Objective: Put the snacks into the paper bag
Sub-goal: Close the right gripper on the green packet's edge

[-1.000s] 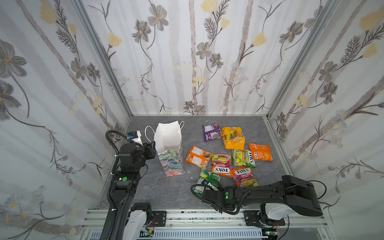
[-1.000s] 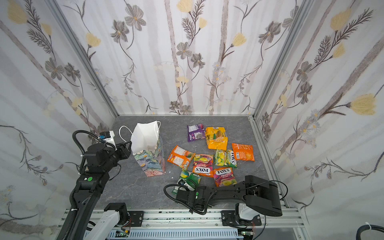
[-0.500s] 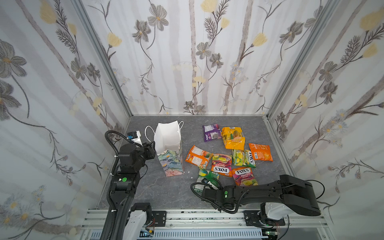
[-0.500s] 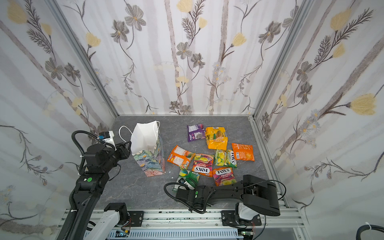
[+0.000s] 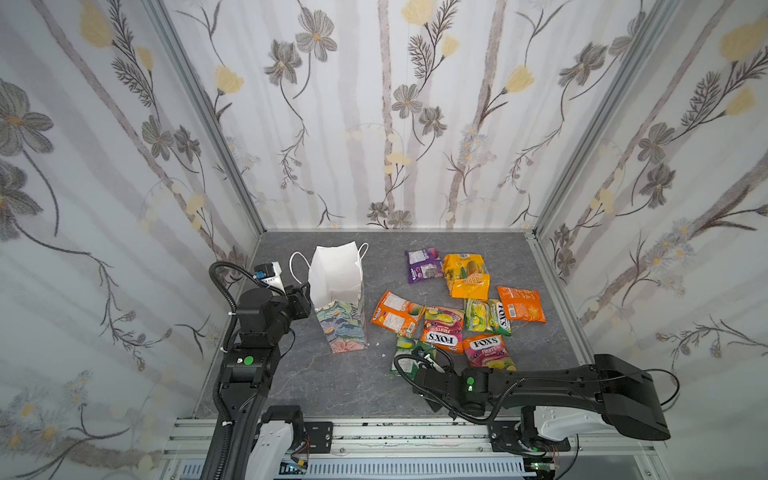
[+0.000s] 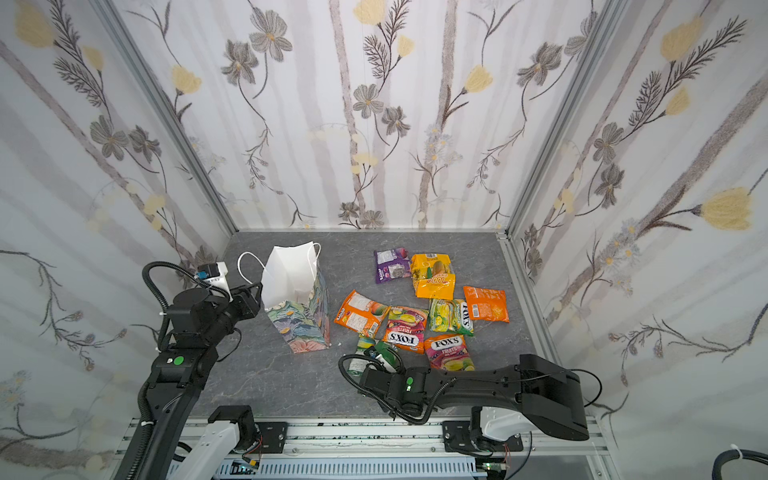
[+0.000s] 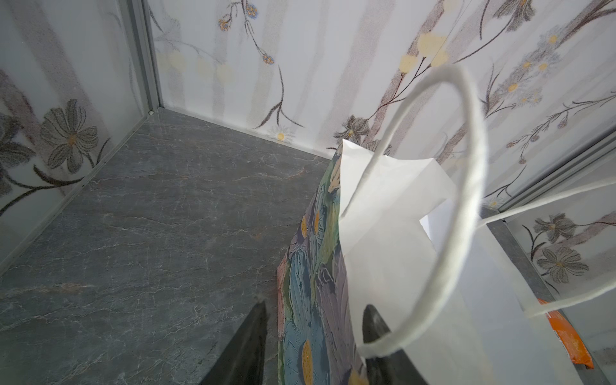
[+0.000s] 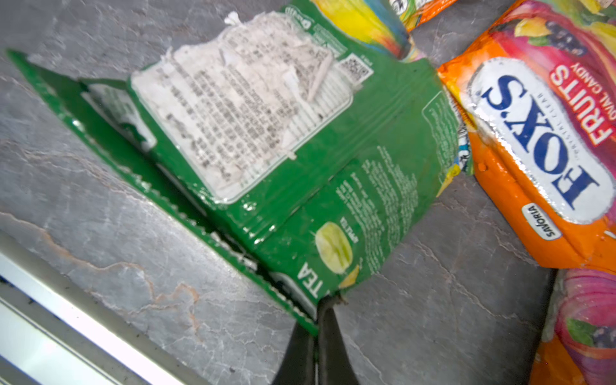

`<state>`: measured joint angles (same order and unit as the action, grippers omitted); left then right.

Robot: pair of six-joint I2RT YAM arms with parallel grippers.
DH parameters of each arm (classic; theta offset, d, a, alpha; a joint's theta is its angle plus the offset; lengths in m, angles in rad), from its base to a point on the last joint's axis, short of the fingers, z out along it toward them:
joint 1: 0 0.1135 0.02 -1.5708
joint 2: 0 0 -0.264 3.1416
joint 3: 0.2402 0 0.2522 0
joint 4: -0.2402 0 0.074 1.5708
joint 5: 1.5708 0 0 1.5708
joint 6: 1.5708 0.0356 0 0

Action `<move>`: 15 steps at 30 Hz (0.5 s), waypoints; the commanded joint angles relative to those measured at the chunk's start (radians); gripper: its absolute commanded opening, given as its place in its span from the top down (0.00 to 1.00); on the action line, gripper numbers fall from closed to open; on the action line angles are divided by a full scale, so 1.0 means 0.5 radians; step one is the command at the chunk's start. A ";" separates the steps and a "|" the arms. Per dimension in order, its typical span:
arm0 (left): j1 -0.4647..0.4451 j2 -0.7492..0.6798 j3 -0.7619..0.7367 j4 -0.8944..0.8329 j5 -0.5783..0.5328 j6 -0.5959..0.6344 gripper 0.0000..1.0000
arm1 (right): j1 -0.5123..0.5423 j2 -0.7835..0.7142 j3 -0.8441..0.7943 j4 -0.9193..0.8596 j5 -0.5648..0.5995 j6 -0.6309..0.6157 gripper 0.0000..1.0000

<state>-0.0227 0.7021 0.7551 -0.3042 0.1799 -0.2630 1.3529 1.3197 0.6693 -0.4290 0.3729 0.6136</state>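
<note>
The paper bag (image 5: 337, 286) (image 6: 291, 286) stands upright and open at the table's left, floral outside, white inside. My left gripper (image 5: 308, 300) (image 7: 316, 307) is part open at its near wall, one finger outside and one inside (image 7: 371, 320), with a cord handle (image 7: 466, 186) looping over it. The snacks lie in a loose cluster to the right. My right gripper (image 5: 420, 360) (image 8: 320, 311) is shut on a corner of the green packet (image 5: 405, 347) (image 6: 362, 345) (image 8: 283, 150), the nearest one. Beside it lie two Fox's packets (image 5: 442, 332) (image 5: 488, 351).
Farther back are an orange packet (image 5: 397, 313), a yellow-green Fox's packet (image 5: 486, 316), an orange one (image 5: 521, 303), a yellow one (image 5: 465, 274) and a purple one (image 5: 424, 266). Flowered walls enclose the grey table (image 5: 332, 386) on three sides. A metal rail (image 5: 374, 432) runs along the front.
My right gripper has closed on the green packet's corner. The left gripper and the bag have not moved.
</note>
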 commanded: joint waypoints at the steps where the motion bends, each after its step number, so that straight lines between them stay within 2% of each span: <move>1: 0.002 -0.001 -0.005 0.029 -0.025 0.002 0.54 | -0.030 -0.097 -0.026 0.116 0.049 0.048 1.00; 6: -0.001 0.007 -0.004 0.024 -0.038 0.004 0.54 | -0.150 -0.223 -0.048 0.250 -0.157 0.006 1.00; 15: -0.010 -0.011 -0.007 0.019 -0.059 0.001 0.53 | -0.261 -0.418 -0.050 0.367 -0.240 -0.090 1.00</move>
<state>-0.0254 0.6991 0.7551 -0.3054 0.1658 -0.2626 1.2343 1.1313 0.6426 -0.3183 0.2718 0.5900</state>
